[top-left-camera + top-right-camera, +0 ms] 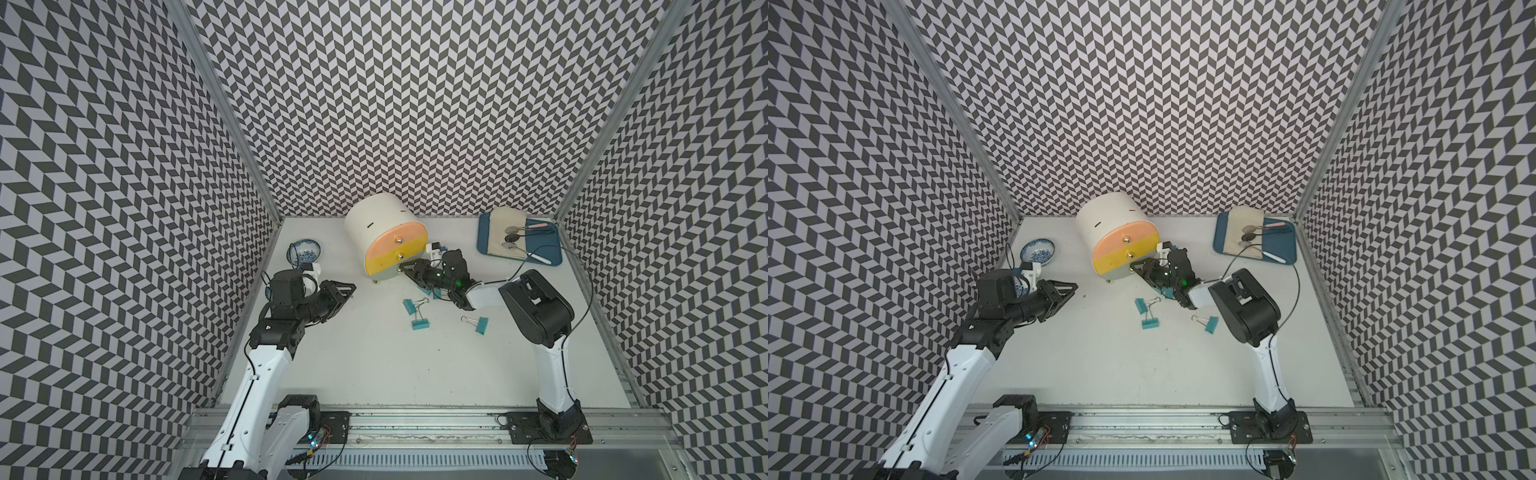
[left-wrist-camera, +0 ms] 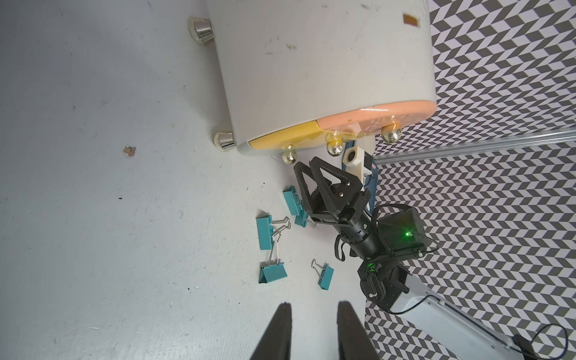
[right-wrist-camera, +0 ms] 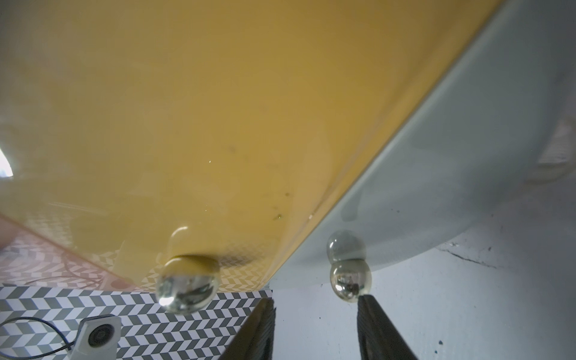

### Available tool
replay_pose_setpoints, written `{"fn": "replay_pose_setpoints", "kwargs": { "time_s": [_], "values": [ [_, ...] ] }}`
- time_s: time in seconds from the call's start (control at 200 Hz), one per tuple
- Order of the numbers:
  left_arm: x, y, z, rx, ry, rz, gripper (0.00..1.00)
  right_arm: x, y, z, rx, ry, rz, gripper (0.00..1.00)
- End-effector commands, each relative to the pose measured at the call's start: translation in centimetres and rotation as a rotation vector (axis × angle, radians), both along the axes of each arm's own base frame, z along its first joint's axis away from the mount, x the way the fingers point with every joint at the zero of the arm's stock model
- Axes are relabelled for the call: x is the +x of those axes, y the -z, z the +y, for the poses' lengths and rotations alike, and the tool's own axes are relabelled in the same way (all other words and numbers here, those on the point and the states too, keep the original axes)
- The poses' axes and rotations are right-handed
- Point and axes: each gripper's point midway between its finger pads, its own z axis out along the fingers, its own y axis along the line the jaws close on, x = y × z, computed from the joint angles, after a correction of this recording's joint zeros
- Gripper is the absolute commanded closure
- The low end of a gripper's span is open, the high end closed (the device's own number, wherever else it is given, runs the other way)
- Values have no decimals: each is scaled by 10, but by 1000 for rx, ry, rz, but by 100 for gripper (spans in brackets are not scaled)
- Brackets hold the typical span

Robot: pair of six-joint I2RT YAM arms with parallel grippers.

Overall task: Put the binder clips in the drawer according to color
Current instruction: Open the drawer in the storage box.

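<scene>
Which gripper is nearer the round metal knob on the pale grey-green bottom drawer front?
Right. The right gripper is at the round metal knob, jaws open; the left gripper hangs well apart from it.
</scene>
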Motion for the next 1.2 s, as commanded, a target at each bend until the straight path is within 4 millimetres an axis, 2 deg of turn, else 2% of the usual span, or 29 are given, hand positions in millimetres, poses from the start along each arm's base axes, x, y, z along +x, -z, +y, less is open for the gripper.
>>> {"fn": "replay_pose_setpoints", "kwargs": {
  "time_s": [0.0,0.561,1.197],
  "values": [
    [0,-11,1,22,14,-29,71,4,-2,5,36,11,-32,54],
    [2,-9,2,30,14,-22,70,6,9,10,66,7,-8,57],
    [-1,-7,4,33,7,-14,69,10,9,17,106,19,-6,62]
  ]
}}
